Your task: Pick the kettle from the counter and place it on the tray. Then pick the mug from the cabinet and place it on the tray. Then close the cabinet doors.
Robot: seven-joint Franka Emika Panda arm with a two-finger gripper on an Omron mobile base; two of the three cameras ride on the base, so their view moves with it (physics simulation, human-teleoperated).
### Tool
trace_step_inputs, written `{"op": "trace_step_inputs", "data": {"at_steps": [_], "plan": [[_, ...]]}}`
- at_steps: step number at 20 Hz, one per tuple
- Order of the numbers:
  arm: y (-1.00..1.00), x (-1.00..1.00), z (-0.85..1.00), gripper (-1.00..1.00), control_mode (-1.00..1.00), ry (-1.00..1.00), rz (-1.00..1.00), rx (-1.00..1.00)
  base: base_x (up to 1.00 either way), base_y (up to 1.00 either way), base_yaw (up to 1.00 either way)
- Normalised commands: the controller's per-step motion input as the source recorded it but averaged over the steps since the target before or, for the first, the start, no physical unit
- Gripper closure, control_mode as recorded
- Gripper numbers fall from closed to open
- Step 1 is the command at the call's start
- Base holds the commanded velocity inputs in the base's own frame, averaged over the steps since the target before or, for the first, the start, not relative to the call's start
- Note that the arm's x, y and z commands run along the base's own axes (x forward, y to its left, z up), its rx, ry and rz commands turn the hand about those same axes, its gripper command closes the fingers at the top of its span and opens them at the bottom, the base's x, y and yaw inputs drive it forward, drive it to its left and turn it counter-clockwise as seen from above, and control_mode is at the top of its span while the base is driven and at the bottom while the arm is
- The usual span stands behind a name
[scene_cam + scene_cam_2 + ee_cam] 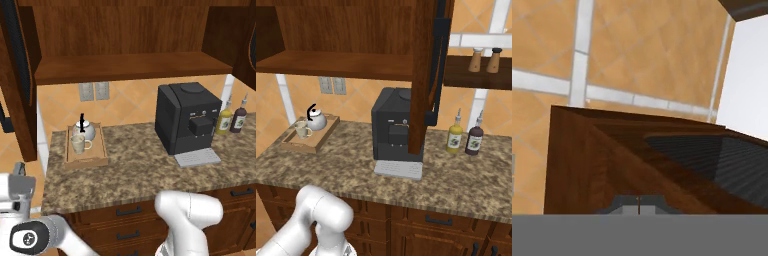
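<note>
The fingers' spread cannot be told here, and with the kettle (pixel 84 129) and mug (pixel 78 144) on the tray (pixel 100 150), the risk is the hand slipping past the open cabinet door (pixel 612 160), leaving it ajar.

Kettle (pixel 85 131) and mug (pixel 78 144) sit on the tray (pixel 101 148) at the counter's (pixel 135 175) left end, mug in front. Coffee machine (pixel 185 117) stands to the right; two bottles (pixel 464 138) beyond it.
</note>
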Motion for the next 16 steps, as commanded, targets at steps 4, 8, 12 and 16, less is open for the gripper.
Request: {"op": "trace_step_inputs", "data": {"at_steps": [4, 8, 12, 16], "plan": [[0.33, 0.13, 0.05, 1.00, -1.00, 0.01, 0.00, -0.06, 0.00, 0.00, 0.00], [0.63, 0.01, 0.12, 1.00, -1.00, 0.08, 0.00, -0.15, 0.00, 0.00, 0.00], [0.47, 0.00, 0.05, 1.00, -1.00, 0.05, 0.00, -0.11, 0.00, 0.00, 0.00], [0.09, 0.00, 0.18, 1.00, -1.00, -0.03, -0.05, -0.01, 0.00, 0.00, 0.00]]}}
